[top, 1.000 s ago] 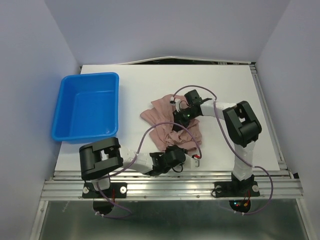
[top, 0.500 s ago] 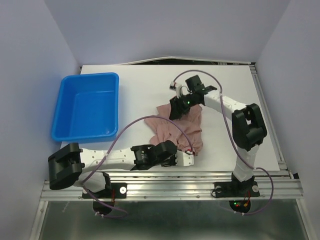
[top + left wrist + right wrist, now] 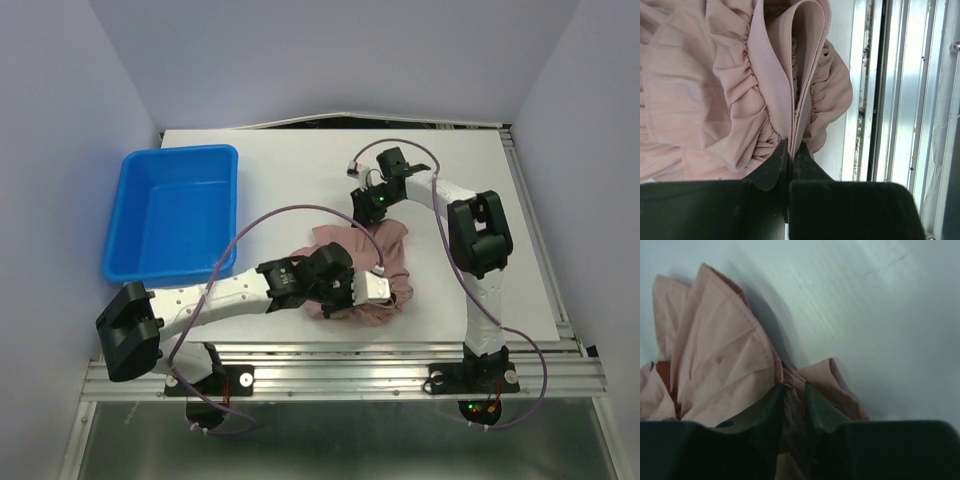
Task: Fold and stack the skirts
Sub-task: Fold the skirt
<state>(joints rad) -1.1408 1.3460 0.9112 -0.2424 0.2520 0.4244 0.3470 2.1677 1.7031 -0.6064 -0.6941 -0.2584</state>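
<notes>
Skirt, top view: the skirt (image 3: pixel 350 262) lies bunched mid-table, right of the blue bin (image 3: pixel 175 215), with the left gripper (image 3: pixel 372 290) at its near edge and the right gripper (image 3: pixel 372 215) at its far edge.
Step, top view: probably lifting it up before folding; both ends should draw together, held up over the table (image 3: pixel 270 160).
Left wrist view: jaws clenched on the doubled waistband (image 3: pixel 790 75), gathers spilling on either side.
Right wrist view: fingers (image 3: pixel 772 400) stand narrowly apart about a fold of cloth; whether they truly grip it, I cannot tell.
</notes>
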